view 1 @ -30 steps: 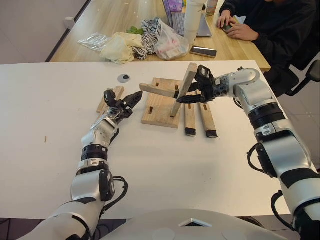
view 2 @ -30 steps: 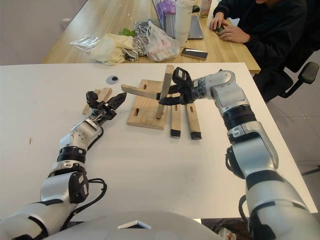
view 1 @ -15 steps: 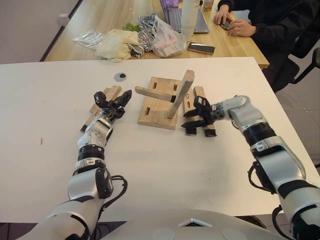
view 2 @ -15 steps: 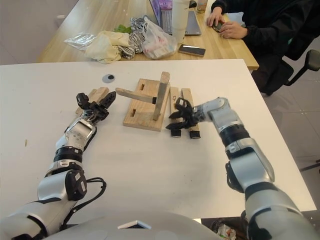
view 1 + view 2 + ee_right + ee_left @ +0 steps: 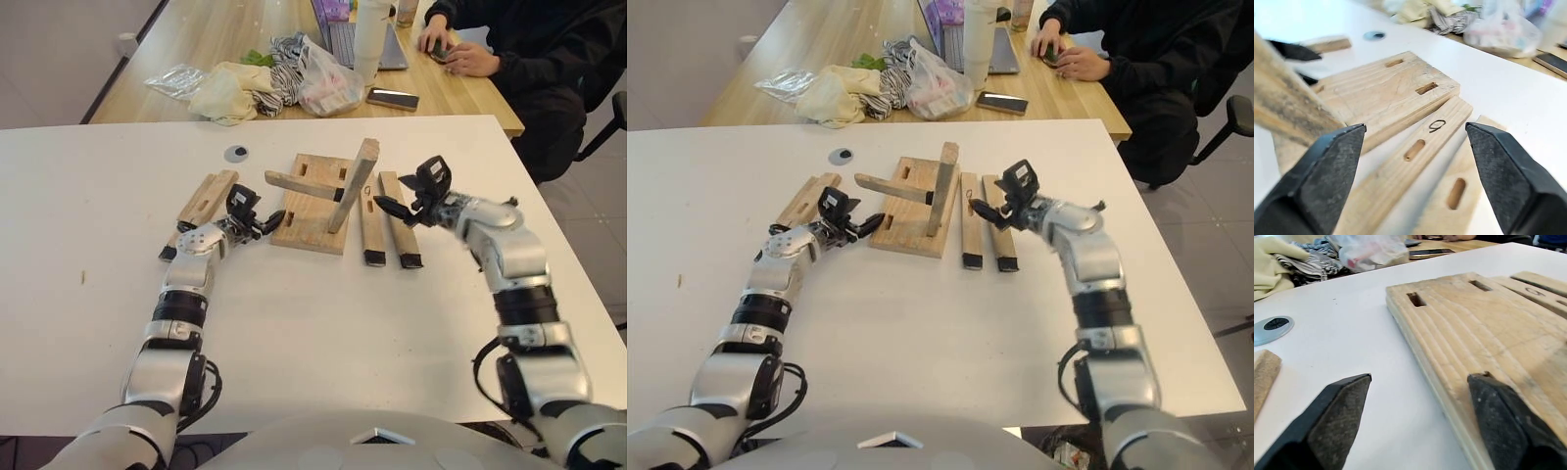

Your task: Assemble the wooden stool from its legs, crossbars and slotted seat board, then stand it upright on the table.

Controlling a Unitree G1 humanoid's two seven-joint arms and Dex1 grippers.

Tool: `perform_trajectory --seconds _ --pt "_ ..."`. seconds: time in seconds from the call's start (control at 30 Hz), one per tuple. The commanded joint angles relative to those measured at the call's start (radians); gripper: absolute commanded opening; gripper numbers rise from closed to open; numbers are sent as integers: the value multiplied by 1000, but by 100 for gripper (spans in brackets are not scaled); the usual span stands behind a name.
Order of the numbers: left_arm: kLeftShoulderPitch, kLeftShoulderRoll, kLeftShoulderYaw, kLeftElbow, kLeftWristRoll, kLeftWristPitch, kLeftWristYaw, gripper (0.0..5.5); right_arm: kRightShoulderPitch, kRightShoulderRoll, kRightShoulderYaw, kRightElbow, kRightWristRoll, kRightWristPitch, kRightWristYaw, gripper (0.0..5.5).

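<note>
Over the loose legs (image 5: 369, 223), right gripper (image 5: 405, 193) fingers spread; left gripper (image 5: 263, 215) fingers spread astride the seat board (image 5: 309, 211) edge. We pin the board first.

**A:** What did the white table (image 5: 323, 323) carry?

**B:** The slotted seat board (image 5: 309, 220) lay flat on it, toward the far side. Just right of the board, two legs (image 5: 369, 220) lay flat side by side, slots facing up.

**A:** And on the left?

**B:** Two more wooden pieces (image 5: 203, 199) lay together at an angle, near the board. A small grey round disc (image 5: 236, 153) sat beyond them, closer to the far edge.
</note>
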State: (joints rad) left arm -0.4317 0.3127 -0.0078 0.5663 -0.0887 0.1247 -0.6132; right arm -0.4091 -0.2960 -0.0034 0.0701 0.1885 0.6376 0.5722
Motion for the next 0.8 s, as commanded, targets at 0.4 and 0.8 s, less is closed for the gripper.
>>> perform_trajectory --seconds 0.4,0.8 --pt "208 1 -27 -409 -162 374 -71 360 235 221 42 -295 1 346 -405 373" --pt "0 178 183 -298 -308 410 -159 360 282 159 131 -223 -104 259 -446 243"
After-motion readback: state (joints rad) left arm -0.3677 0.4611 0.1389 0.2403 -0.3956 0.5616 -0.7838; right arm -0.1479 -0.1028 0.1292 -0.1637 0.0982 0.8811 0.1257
